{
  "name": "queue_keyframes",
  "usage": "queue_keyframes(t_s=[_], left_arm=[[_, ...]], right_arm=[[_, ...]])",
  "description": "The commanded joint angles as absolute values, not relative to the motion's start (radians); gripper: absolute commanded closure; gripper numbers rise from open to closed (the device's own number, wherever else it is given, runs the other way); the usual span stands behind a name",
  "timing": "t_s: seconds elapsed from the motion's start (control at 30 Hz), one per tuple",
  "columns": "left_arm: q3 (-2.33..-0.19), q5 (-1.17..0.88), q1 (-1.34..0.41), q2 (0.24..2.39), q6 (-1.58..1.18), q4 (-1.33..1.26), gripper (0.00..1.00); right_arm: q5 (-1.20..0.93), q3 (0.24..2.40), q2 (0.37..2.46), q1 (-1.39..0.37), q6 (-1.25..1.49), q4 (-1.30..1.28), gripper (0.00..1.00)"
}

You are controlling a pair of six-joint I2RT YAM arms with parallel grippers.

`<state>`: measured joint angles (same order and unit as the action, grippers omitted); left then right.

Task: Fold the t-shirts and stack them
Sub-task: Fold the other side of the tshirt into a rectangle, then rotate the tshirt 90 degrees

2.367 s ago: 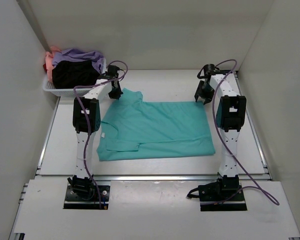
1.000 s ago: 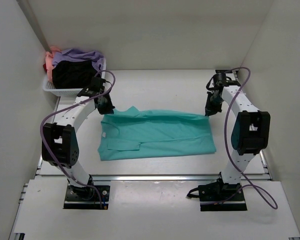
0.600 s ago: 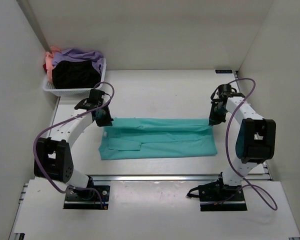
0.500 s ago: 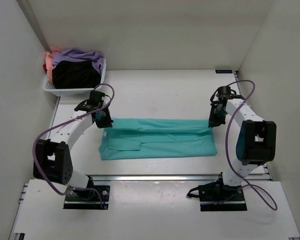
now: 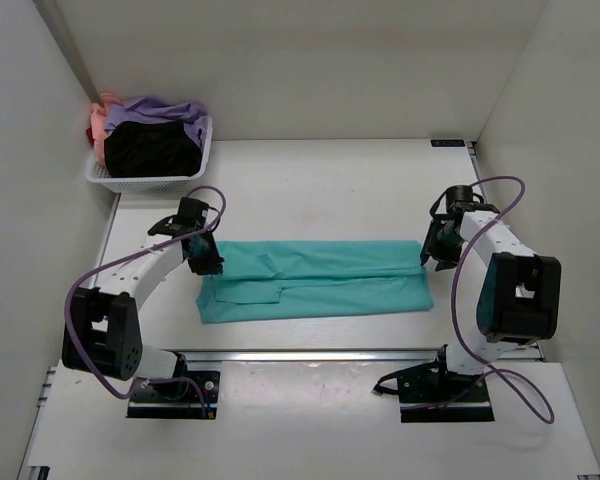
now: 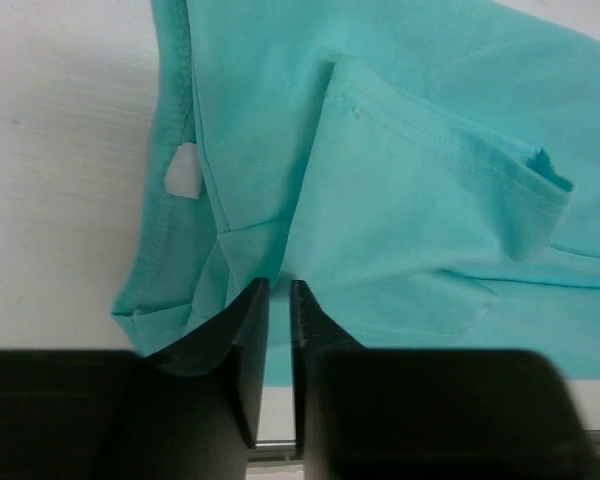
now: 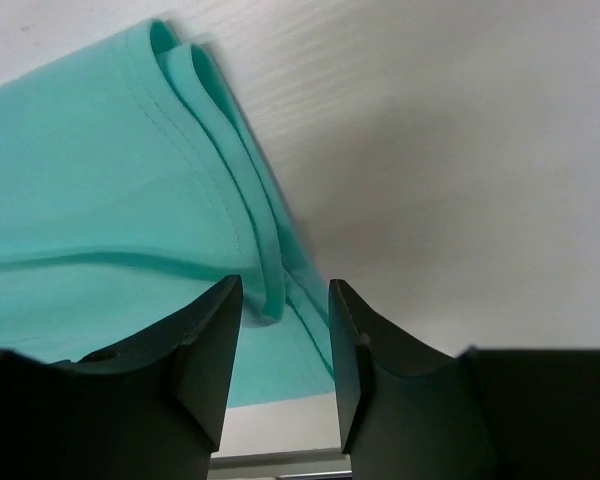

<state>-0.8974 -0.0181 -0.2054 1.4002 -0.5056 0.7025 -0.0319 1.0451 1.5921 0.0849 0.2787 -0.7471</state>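
The soft teal cloth t-shirt [image 5: 320, 280] lies with its folded ends between the jaws, left gripper [image 6: 278, 292] parted narrowly, right gripper [image 7: 285, 296] wider, neither squeezing it.

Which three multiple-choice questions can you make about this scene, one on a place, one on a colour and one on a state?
1. Where does the white basket stand on the table?
A. At the far left corner
B. At the near right corner
C. Between the two arm bases

2. What colour is the t-shirt that lies in the middle of the table?
A. Red
B. Teal
C. Black

3. In what state is this t-shirt?
A. Crumpled into a ball
B. Hanging in the air
C. Folded into a long flat strip

Answers:
1 A, in the top view the basket sits at the back left.
2 B, the top view and both wrist views show teal cloth.
3 C, its edge is doubled over and it lies flat.
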Motion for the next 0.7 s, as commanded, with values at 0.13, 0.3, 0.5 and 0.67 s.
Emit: queue_keyframes(t_s=[0.13, 0.3, 0.5, 0.67], left_arm=[[-1.000, -0.005, -0.255, 1.407, -0.525, 0.695, 0.68], [-0.988, -0.002, -0.314, 1.442, -0.577, 0.684, 0.70], [-0.933, 0.092, -0.390, 1.563, -0.701, 0.640, 0.75], [-0.978, 0.031, -0.405, 1.738, -0.788, 0.615, 0.85]], right_arm=[[-0.017, 1.166, 1.565, -0.015, 0.264, -0.710, 0.62], [-0.069, 1.216, 1.658, -0.087, 0.247, -0.669, 0.69], [-0.083, 1.223, 1.750, -0.104, 0.267, -0.637, 0.77], [-0.063, 1.232, 1.818, -0.101, 0.262, -0.653, 0.72]])
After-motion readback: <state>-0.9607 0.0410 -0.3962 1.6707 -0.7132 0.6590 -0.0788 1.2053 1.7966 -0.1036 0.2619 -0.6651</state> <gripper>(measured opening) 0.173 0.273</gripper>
